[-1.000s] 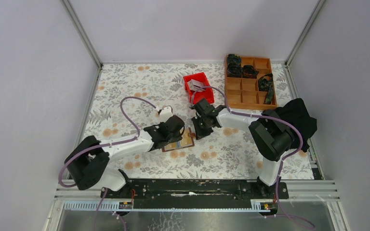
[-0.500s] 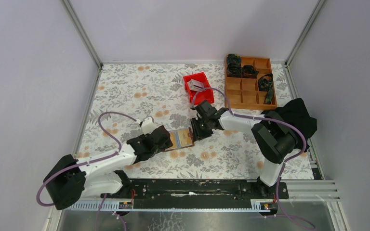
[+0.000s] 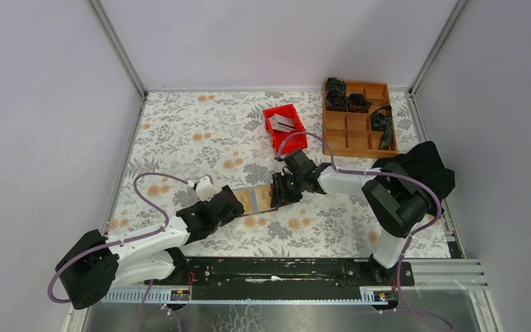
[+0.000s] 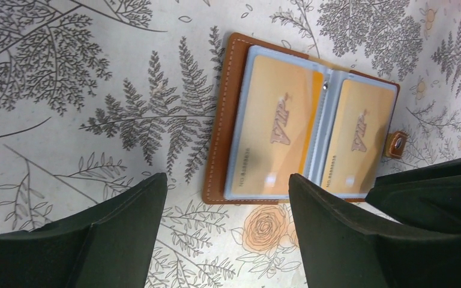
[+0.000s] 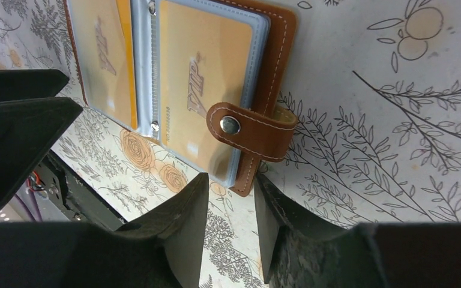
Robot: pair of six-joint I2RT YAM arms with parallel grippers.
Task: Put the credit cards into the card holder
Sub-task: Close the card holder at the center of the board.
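Card holder (image 4: pixel 303 141) lies spread open on the table (image 4: pixel 96 90) between both grippers, with two orange credit cards (image 4: pixel 276 129) seated in its clear pockets; left gripper (image 4: pixel 225 198) has let go and backed off, jaws wide, empty, holder just ahead; right gripper (image 5: pixel 229 186) has also parted, with a narrower gap, snap tab (image 5: pixel 249 129) just beyond, unheld; these two cards judged inserted.

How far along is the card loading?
Done: two gold cards sit in the clear pockets of the open card holder. In hand: nothing; left gripper and right gripper both hang open beside it. To do: what look like grey cards in the red bin.
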